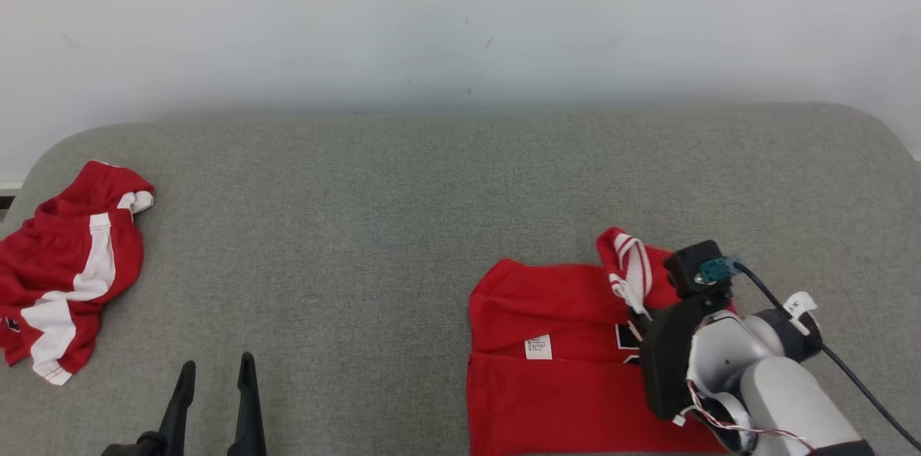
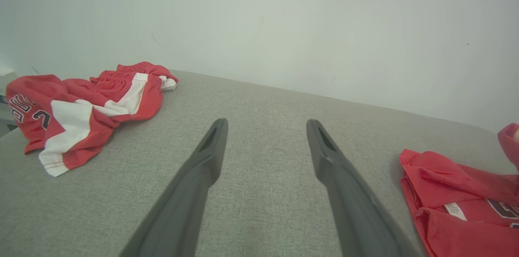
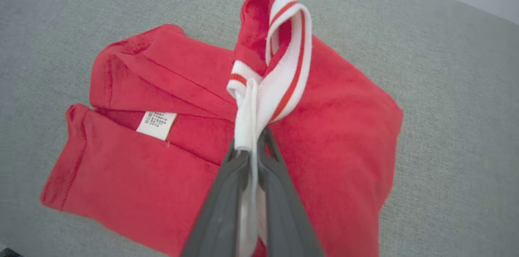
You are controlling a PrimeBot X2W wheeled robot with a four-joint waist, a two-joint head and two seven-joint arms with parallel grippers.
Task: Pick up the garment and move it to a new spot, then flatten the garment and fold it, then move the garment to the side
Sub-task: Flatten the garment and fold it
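The garment [image 1: 547, 384] is a red jersey lying folded on the grey surface at the lower right, with a white care label facing up. My right gripper [image 1: 640, 319] is shut on the jersey's white-and-red striped trim [image 3: 279, 66], which stands lifted above the rest of the cloth [image 3: 162, 176]; the trim runs down between the closed tips of that gripper [image 3: 251, 143]. My left gripper [image 1: 216, 362] stands open at the lower left, holding nothing, its tips [image 2: 265, 125] over bare fabric. The jersey's edge [image 2: 454, 192] lies to the right of those fingers.
A second red-and-white garment [image 1: 72, 276] [image 2: 81, 111] lies crumpled at the far left edge of the grey padded surface [image 1: 403, 211], also seen left of my open fingers. A pale wall [image 1: 432, 10] backs the surface. A black cable [image 1: 849, 370] trails from my right wrist.
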